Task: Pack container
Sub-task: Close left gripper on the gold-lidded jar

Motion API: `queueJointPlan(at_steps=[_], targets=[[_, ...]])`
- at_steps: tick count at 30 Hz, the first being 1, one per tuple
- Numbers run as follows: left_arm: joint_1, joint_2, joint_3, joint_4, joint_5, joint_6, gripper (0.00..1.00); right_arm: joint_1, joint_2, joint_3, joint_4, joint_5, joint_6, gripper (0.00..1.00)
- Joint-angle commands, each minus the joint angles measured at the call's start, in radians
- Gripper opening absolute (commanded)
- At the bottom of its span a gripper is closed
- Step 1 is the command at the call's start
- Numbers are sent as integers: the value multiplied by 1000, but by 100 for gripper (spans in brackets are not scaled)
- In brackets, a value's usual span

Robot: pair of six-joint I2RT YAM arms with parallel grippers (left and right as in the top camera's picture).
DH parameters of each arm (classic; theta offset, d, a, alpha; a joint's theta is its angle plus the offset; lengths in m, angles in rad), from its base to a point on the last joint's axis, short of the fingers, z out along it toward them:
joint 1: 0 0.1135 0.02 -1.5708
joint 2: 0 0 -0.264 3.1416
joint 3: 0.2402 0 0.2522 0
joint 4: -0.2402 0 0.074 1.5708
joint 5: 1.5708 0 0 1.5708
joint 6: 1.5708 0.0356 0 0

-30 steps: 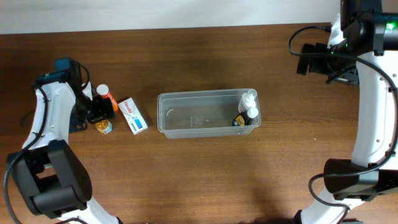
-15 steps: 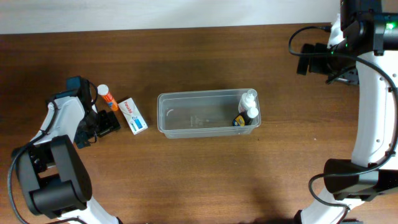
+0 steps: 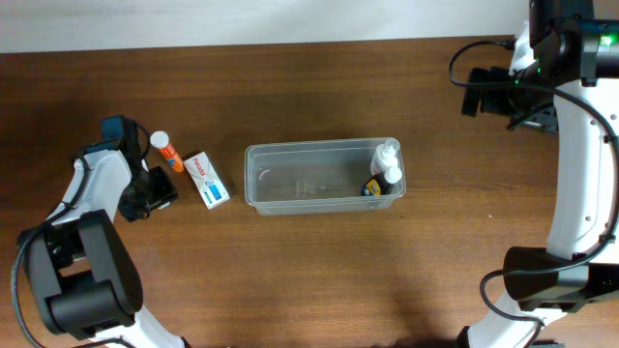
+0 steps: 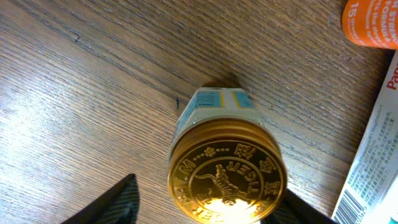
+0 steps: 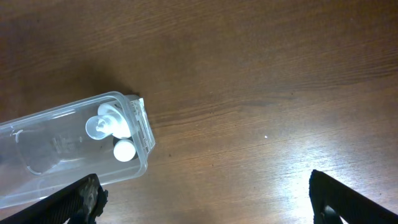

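Left gripper (image 4: 208, 196) is low over the table (image 3: 309, 271) at its left side, jaws spread. A gold-lidded jar (image 4: 225, 171) stands upright between them. The left finger (image 4: 115, 202) sits clear of the jar with bare wood between. The right finger shows only as a dark sliver at the lid's edge, and I cannot tell whether it touches. Just beyond the jar lies an orange bottle (image 3: 166, 150) with a white cap, and beside that a small white box (image 3: 208, 180), flat and angled, near the gripper but apart from it. Further right, at mid-table, is the container (image 3: 322, 177), long side running left to right, well apart from the box. Two white-capped bottles (image 3: 389, 164) stand inside at its right end; the rest of its floor is bare. Farthest off, right gripper (image 5: 204, 186) hangs high over the table's back right part, jaws wide apart and holding nothing, only wood between them and the container's bottle end off to one side.
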Motion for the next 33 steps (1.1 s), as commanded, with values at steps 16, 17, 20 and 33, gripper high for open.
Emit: queueJointPlan(at_steps=[16,17,20,33], targets=[[7,8,-8,47,-12,70,61,-3,2,7,-3,-5,7,98],[7,8,-8,51,-12,70,61,-3,2,7,-3,-5,7,98],[7,8,-8,63,-12,74,62,-3,2,7,-3,-5,7,98],[7,8,-8,97,-12,115,50,-3,2,7,-3,-5,7,98]])
